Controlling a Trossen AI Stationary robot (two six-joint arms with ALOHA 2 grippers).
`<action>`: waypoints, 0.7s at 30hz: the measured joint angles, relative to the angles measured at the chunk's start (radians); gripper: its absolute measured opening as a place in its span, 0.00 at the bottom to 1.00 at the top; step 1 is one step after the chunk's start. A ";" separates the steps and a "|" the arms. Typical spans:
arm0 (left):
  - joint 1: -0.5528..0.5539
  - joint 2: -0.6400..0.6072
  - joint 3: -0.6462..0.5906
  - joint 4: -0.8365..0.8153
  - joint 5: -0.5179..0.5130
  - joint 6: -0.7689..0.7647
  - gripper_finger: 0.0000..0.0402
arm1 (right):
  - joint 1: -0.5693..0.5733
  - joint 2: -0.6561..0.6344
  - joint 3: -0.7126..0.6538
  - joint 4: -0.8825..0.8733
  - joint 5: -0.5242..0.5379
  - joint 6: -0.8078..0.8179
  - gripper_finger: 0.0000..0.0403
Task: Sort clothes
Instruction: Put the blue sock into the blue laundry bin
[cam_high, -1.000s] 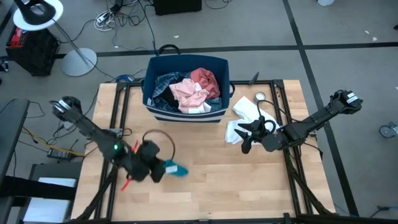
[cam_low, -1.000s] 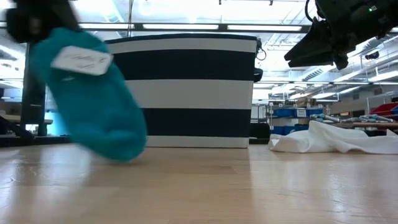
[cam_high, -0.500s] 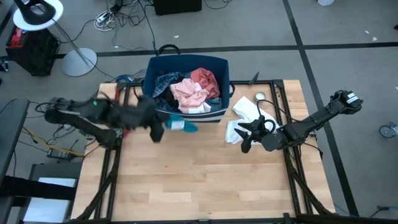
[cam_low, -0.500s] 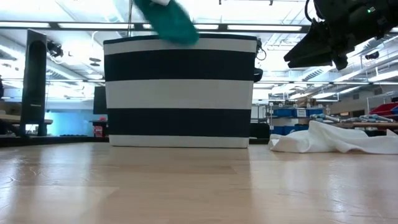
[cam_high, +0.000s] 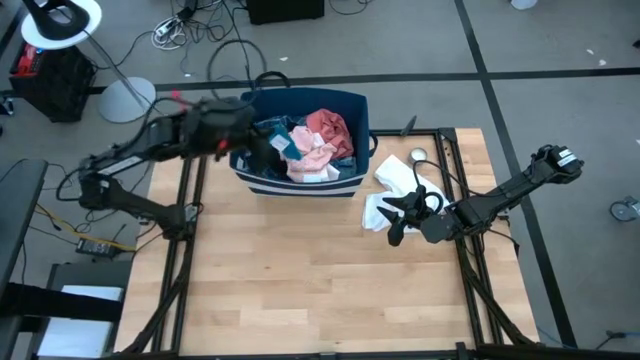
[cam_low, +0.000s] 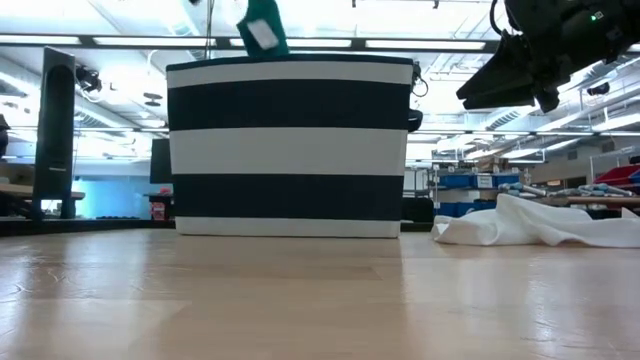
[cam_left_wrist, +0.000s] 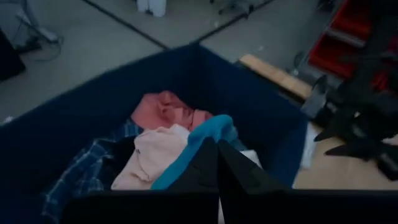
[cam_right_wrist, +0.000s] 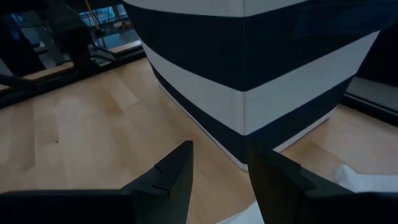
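Observation:
My left gripper (cam_high: 262, 150) is over the left part of the dark blue striped bin (cam_high: 300, 178), shut on a teal sock (cam_left_wrist: 200, 140). The sock also shows over the bin's rim in the low view (cam_low: 262, 25), with a white label on it. In the bin lie a coral-red piece (cam_left_wrist: 163, 109), a pale pink piece (cam_left_wrist: 152, 157), a blue plaid shirt (cam_left_wrist: 81, 175) and a white piece (cam_high: 322, 176). My right gripper (cam_high: 396, 222) is open and empty above a white garment (cam_high: 392, 192) that lies on the table right of the bin. My left gripper pinches the teal sock between its two shut fingers (cam_left_wrist: 208, 168); the fingers hide which part they have. They slant down into the bin from the table's left side. The sock runs out past the fingertips (cam_left_wrist: 214, 127) over the clothes; whether it touches them I cannot tell.
A small round metal tin (cam_high: 418, 155) sits on the table behind the white garment. The bin stands at the table's far edge in the middle. Bare wooden tabletop (cam_high: 320, 290) lies in front of the bin, toward the near edge.
My left gripper has carried the teal sock from just above the table's near left part up and toward the far edge, to over the bin's left part. The sock, which hung close to the table, is now above the clothes in the bin.

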 joint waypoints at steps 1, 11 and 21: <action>0.021 0.016 0.000 0.000 0.027 0.005 0.00 | 0.000 0.000 0.000 -0.001 0.000 0.000 0.37; 0.136 0.230 0.000 -0.005 0.149 0.102 0.00 | 0.000 0.000 0.000 -0.003 0.000 -0.001 0.37; 0.172 0.420 -0.002 0.072 0.325 0.133 0.01 | 0.000 0.000 0.000 -0.004 -0.029 -0.010 0.37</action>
